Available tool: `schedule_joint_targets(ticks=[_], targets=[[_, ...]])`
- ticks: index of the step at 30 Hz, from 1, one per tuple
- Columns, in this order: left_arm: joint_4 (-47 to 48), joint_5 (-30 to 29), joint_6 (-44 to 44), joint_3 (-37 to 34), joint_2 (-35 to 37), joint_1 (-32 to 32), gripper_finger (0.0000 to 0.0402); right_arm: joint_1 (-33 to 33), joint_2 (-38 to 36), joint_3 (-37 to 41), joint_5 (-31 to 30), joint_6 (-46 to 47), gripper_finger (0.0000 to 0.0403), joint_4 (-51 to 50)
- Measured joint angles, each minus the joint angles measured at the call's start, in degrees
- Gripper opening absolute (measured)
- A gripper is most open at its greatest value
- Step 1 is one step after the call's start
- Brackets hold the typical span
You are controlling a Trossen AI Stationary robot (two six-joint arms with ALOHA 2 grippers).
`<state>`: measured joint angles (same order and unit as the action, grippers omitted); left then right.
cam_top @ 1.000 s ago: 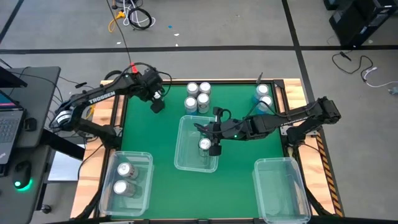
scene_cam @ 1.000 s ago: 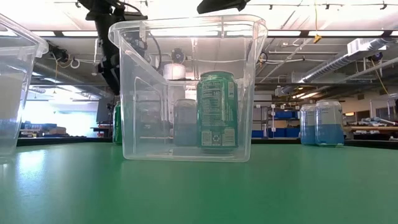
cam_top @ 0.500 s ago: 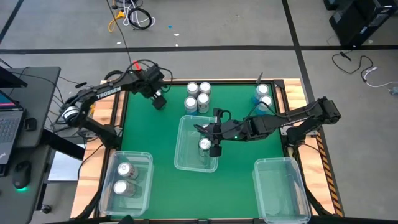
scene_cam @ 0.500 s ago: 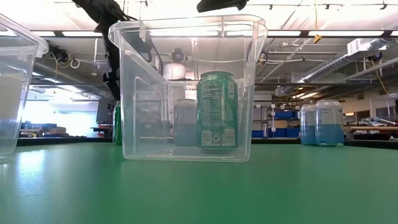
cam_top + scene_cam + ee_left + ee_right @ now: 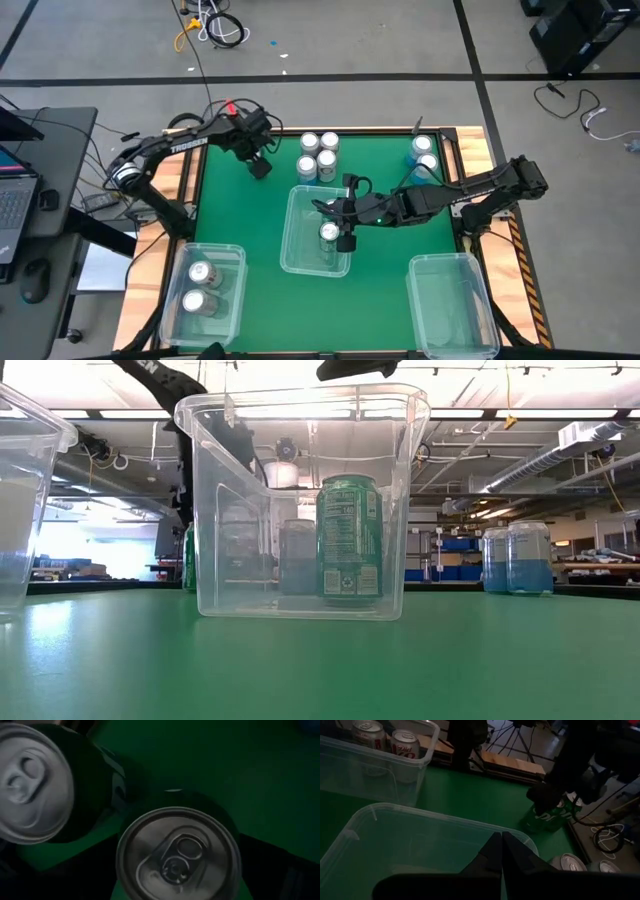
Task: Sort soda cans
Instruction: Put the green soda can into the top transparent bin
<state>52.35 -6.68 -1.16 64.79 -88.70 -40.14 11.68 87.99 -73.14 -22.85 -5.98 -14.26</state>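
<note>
Two green soda cans (image 5: 177, 852) (image 5: 30, 782) stand upright at the table's far left. My left gripper (image 5: 258, 167) hangs open just above them, pointing down; the nearer can's silver top lies below its fingers. The right wrist view shows this gripper (image 5: 546, 796) over those green cans (image 5: 547, 821). My right gripper (image 5: 322, 208) is shut and hovers over the clear middle bin (image 5: 297, 262), which holds one upright green can (image 5: 329, 232) (image 5: 350, 540). Several more cans (image 5: 318, 152) stand at the far middle. Two blue cans (image 5: 424, 155) stand at the far right.
The clear left bin (image 5: 186, 252) near the front holds two silver-white cans (image 5: 203, 272) (image 5: 197, 303). Another clear bin (image 5: 420, 262) stands at the front right. Wooden rails (image 5: 188, 165) border the green table. A laptop desk (image 5: 30, 180) stands to the left.
My left gripper has sunk toward the two green cans at the far left and shifted a little toward the table's far edge, staying open. My right gripper has kept still over the middle bin.
</note>
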Motion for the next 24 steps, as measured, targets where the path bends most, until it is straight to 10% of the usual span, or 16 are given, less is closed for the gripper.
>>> schedule_joint_targets(ticks=[7,24], targets=[[4.65,-1.41,-2.62,1.66,-0.23,0.13,0.0293,0.00,0.00,0.00,0.02,-0.04,0.0000,-0.02],[22.18,0.33,-1.21,31.51,1.12,10.22,0.0293,0.37,-2.59,0.04,-1.97,2.18,0.0000,-1.38]])
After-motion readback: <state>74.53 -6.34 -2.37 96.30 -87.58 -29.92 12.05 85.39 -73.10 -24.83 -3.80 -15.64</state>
